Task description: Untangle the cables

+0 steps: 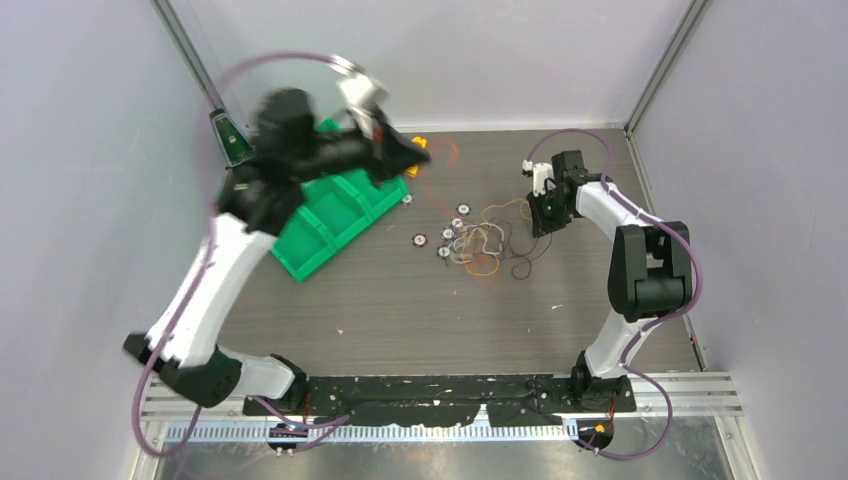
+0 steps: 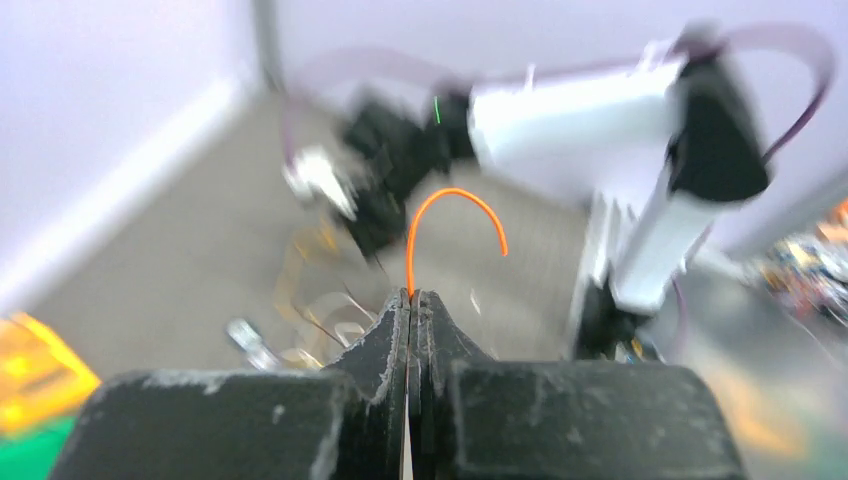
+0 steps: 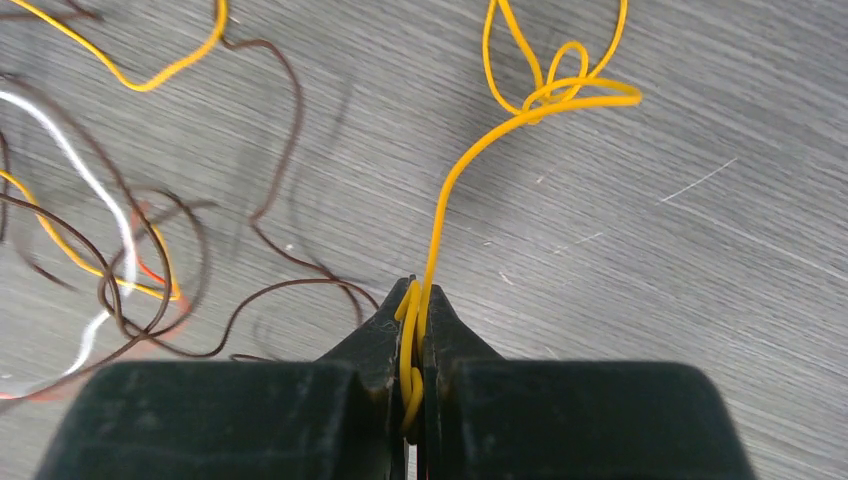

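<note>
Tangle of cables point(image 1: 482, 245) mid-scene in the top view, heaped loosely on the dark wood-grain surface point(image 1: 400, 310). Small ringed discs point(image 1: 421, 239) lie just left of it. The left arm is raised and blurred over the green bin point(image 1: 325, 225) at far left. The left claw point(image 1: 412, 155) is high, well apart from the heap. The right claw point(image 1: 547, 215) sits low at the heap's right edge.

Left wrist view: claw fully shut, pinching one orange wire point(image 2: 455, 210) at the very tips. The wire arches up and over, free end in the air. Everything behind is blurred, with the heap dim on the surface beyond.

Right wrist view: claw shut tight on a doubled yellow wire point(image 3: 440, 215), close over the surface. The strand runs away to a small knot point(image 3: 560, 90) of yellow loops. A brown wire point(image 3: 285, 140) and a white wire point(image 3: 95, 140) loop to the left, apart from the pinched strand.

Step in hand, as I read it: drawing the orange wire clear while the right side anchors the heap.
- Pull slowly, along the wire's own run.
- Watch for other strands lifting with it, and stop if the heap drags.
- The tip-only pinch risks a slip.
- The yellow knot likely wants separate loosening, not a tug.

Writing: none legible in any view, and no brand marks made out.
</note>
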Tool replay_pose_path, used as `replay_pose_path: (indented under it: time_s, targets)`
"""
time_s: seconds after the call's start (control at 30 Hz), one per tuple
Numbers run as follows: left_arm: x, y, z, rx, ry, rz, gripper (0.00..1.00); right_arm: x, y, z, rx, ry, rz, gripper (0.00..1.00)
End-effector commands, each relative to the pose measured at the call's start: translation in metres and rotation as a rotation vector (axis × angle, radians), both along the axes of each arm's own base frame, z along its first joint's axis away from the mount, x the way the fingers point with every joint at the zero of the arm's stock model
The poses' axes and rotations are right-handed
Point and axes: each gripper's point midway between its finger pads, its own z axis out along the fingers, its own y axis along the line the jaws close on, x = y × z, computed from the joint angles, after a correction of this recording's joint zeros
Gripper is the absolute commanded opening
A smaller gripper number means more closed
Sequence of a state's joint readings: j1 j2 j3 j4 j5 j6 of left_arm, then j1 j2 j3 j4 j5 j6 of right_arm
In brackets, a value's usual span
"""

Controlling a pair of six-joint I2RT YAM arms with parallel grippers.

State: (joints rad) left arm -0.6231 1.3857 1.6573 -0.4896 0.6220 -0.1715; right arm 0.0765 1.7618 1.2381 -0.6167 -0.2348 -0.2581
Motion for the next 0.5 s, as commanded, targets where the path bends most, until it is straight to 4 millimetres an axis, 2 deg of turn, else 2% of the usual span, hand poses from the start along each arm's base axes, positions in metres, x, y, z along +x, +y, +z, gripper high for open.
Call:
replay_pose_path:
  time_s: [0.0, 0.07, 0.1, 0.13, 0.2, 0.23, 0.27, 0.3, 0.33, 0.37, 0.4, 0.43, 0.47]
  targets:
    - [-0.029, 0.056, 0.114, -0.115, -0.206, 0.008, 0.0, 0.004, -0.019, -0.006, -0.12, -0.037, 0.073, 0.05]
    - [-0.026, 0.079, 0.18, -0.234, -0.312, 0.095, 0.0, -0.001, -0.024, -0.013, -0.151, -0.025, 0.104, 0.05]
    - [-0.026, 0.085, 0.201, -0.275, -0.35, 0.118, 0.0, -0.002, -0.026, -0.016, -0.164, -0.02, 0.112, 0.05]
    - [-0.027, 0.091, 0.218, -0.304, -0.39, 0.143, 0.0, -0.003, -0.028, -0.017, -0.175, -0.018, 0.129, 0.05]
    - [-0.029, 0.099, 0.235, -0.334, -0.451, 0.178, 0.0, -0.004, -0.028, -0.017, -0.181, -0.003, 0.165, 0.06]
    - [-0.03, 0.101, 0.238, -0.343, -0.464, 0.187, 0.0, -0.011, -0.024, -0.017, -0.158, 0.029, 0.188, 0.09]
    - [-0.03, 0.101, 0.237, -0.346, -0.463, 0.188, 0.0, -0.007, -0.021, -0.008, -0.148, 0.014, 0.224, 0.15]
    - [-0.031, 0.1, 0.234, -0.347, -0.462, 0.181, 0.0, -0.018, -0.011, 0.0, -0.091, 0.045, 0.265, 0.28]
    - [-0.029, 0.099, 0.228, -0.344, -0.451, 0.18, 0.0, -0.015, 0.001, 0.016, -0.035, 0.013, 0.316, 0.35]
    - [-0.026, 0.098, 0.221, -0.341, -0.436, 0.178, 0.0, -0.025, 0.006, 0.032, -0.005, 0.02, 0.34, 0.49]
    - [-0.024, 0.096, 0.214, -0.337, -0.424, 0.178, 0.0, -0.022, 0.018, 0.053, 0.052, -0.024, 0.383, 0.57]
    - [-0.022, 0.095, 0.209, -0.331, -0.417, 0.176, 0.0, -0.027, 0.023, 0.078, 0.081, -0.059, 0.404, 0.72]
    - [-0.019, 0.095, 0.203, -0.324, -0.406, 0.181, 0.0, -0.03, 0.034, 0.094, 0.137, -0.088, 0.439, 0.78]
